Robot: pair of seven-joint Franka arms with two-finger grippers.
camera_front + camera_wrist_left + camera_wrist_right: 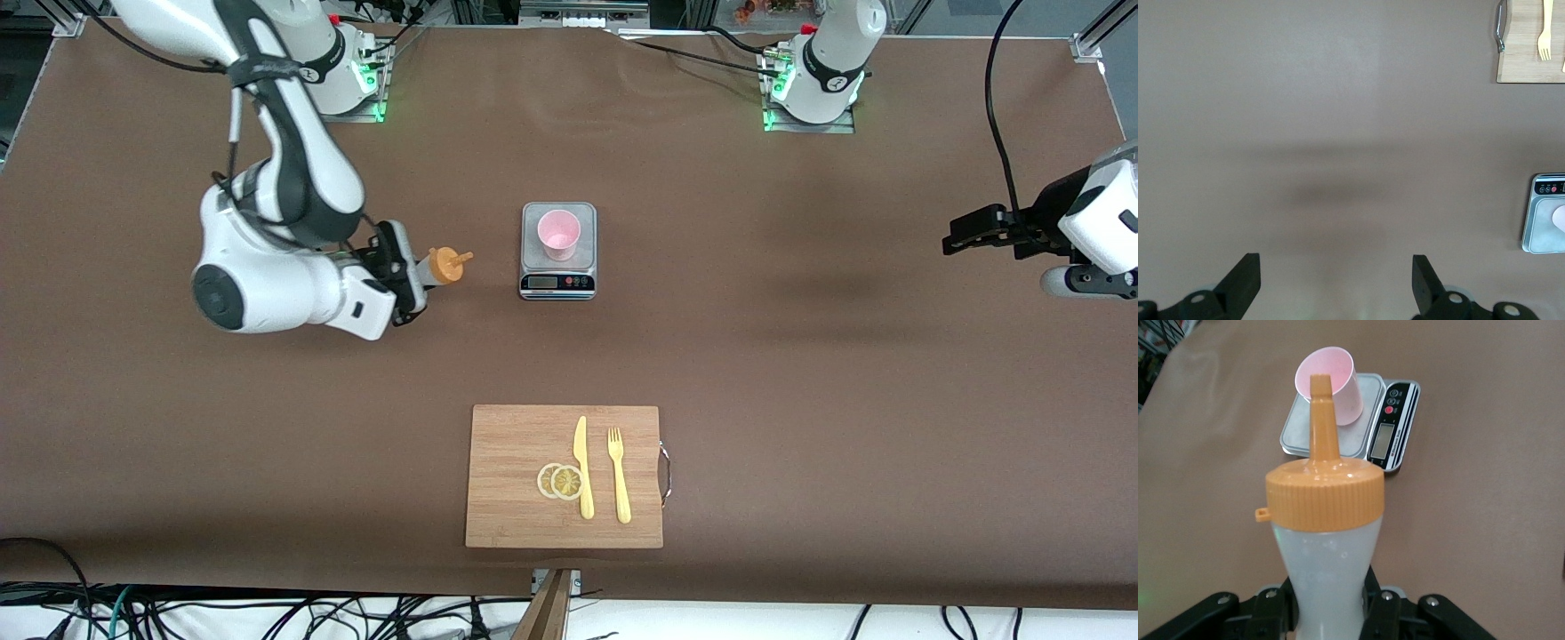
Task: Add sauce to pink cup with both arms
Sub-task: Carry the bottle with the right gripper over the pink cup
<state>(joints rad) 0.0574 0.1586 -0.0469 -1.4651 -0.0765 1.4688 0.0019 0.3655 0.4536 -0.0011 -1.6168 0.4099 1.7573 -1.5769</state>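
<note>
The pink cup stands upright on a small kitchen scale in the middle of the table; the right wrist view shows the cup too. My right gripper is shut on the sauce, a whitish squeeze bottle with an orange cap. The bottle lies tipped sideways in the air, over the table toward the right arm's end, its nozzle pointing at the cup. In that wrist view the fingers squeeze the bottle's waist. My left gripper waits open over the left arm's end of the table, fingertips wide apart.
A wooden cutting board lies nearer the front camera than the scale. On it are two lemon slices, a yellow knife and a yellow fork. The scale and a corner of the board show in the left wrist view.
</note>
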